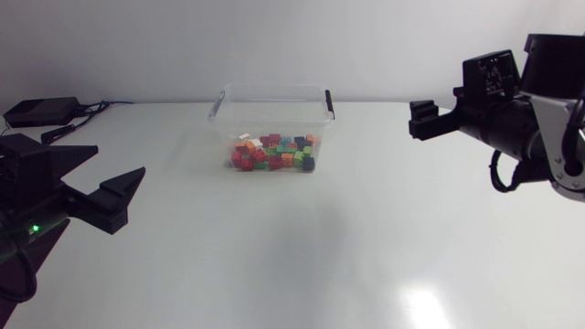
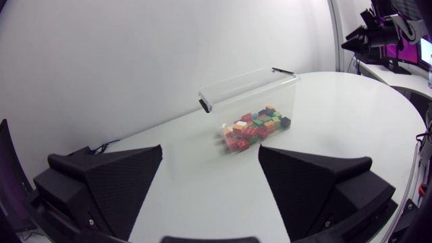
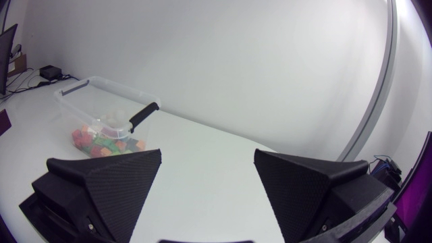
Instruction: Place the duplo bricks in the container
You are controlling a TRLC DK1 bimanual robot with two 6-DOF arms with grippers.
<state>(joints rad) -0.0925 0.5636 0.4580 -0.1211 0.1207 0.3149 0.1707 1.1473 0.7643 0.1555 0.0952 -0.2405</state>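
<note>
Head view shows the duplo bricks (image 1: 272,153) lying inside the clear container (image 1: 274,102). The left gripper (image 2: 210,150) and the right gripper (image 3: 208,152) sit well apart from it, fingers spread wide, empty.

Duplo bricks (image 1: 272,153) inside clear container (image 1: 271,117)

The left end effector (image 1: 120,160) hovers well left of the container (image 1: 271,90), the right end effector (image 1: 422,120) well right of it, both with fingers spread and empty.

Bright light, glare on table (image 1: 430,306)
</note>
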